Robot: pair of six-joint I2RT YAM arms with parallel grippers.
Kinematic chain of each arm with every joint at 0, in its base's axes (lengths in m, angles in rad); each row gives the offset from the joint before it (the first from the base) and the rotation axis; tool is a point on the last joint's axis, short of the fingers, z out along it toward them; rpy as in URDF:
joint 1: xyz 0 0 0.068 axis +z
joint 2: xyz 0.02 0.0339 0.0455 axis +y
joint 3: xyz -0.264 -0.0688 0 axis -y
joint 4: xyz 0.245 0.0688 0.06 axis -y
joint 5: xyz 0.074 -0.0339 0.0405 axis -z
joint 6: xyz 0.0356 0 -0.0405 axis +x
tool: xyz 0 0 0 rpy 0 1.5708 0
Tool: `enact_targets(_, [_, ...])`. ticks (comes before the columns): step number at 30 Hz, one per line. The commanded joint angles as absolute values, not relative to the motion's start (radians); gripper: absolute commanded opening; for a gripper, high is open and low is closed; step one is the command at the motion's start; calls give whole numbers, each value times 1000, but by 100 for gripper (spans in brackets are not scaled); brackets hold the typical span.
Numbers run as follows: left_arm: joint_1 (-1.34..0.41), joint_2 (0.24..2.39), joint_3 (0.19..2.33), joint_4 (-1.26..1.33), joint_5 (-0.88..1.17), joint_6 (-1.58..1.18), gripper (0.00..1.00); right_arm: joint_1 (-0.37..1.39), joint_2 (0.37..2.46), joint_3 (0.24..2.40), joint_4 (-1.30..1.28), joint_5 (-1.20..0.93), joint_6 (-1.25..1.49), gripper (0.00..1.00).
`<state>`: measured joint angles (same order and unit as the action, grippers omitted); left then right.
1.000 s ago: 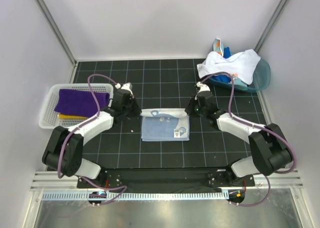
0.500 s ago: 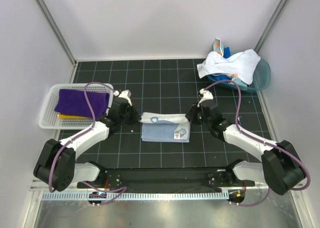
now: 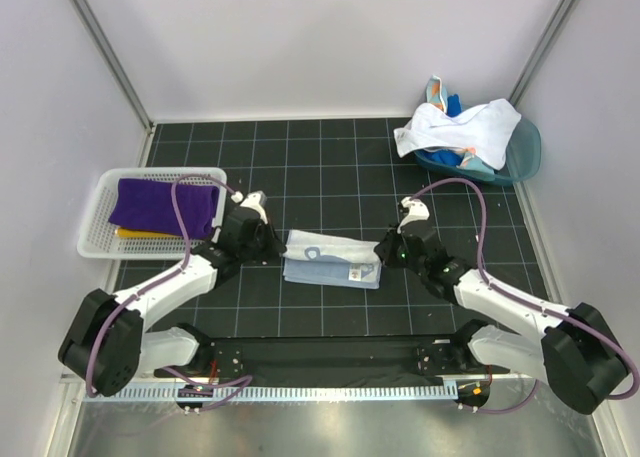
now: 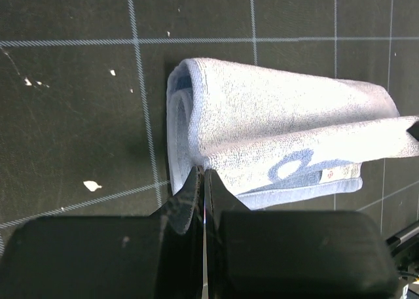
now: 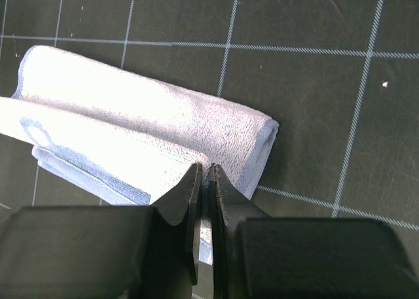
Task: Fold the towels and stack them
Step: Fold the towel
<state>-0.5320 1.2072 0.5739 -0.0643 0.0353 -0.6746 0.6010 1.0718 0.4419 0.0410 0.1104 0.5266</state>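
I see my left gripper (image 3: 273,243) and right gripper (image 3: 385,249) each pinching one end of the pale blue towel (image 3: 330,260) tight.

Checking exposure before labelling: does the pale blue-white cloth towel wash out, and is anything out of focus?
Right wrist view: the pale blue-white cloth towel is blown out to near white, weave mostly lost; the right gripper, close to the lens, is soft. Left wrist view: towel texture reads clearly; the left gripper body is blurred and dark. Top view: even light, faint shadows, sharp.
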Motion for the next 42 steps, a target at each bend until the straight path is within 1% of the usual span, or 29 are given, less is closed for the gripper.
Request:
enact_targets(1, [-546, 1180, 560, -58, 9, -681, 0, 615, 1020, 414, 49, 166, 555, 9])
enact_targets(8, [-552, 1170, 531, -66, -26, -681, 0, 637, 980, 361, 57, 169, 581, 9])
enact_targets(21, [-554, 1184, 522, -80, -31, -667, 0, 660, 917, 307, 48, 173, 606, 9])
enact_targets(24, [-554, 1198, 523, -81, -25, -667, 0, 658, 908, 304, 35, 181, 609, 18])
enact_targets(25, [-554, 1203, 525, -83, -15, -667, 2, 658, 904, 307, 32, 179, 607, 22])
enact_targets(26, [-554, 1204, 528, -84, -14, -667, 4, 658, 902, 308, 23, 178, 609, 26])
enact_targets(27, [-554, 1204, 531, -90, -12, -669, 9, 660, 897, 311, 15, 179, 607, 34])
enact_targets(29, [-554, 1194, 538, -103, -12, -666, 12, 660, 879, 327, -24, 187, 604, 37])
enact_targets(30, [-555, 1187, 551, -119, -14, -664, 18, 660, 871, 333, -38, 189, 604, 41])
enact_targets(31, [-555, 1181, 560, -130, -18, -661, 21, 660, 859, 348, -67, 193, 604, 43])
enact_targets(36, [-555, 1137, 603, -184, -21, -653, 27, 660, 850, 409, -135, 221, 606, 44])
enact_targets(40, [-560, 1134, 638, -207, -28, -650, 27, 660, 890, 463, -153, 227, 617, 44])
enact_targets(42, [-569, 1155, 650, -212, -22, -650, 24, 664, 920, 472, -150, 221, 627, 44])
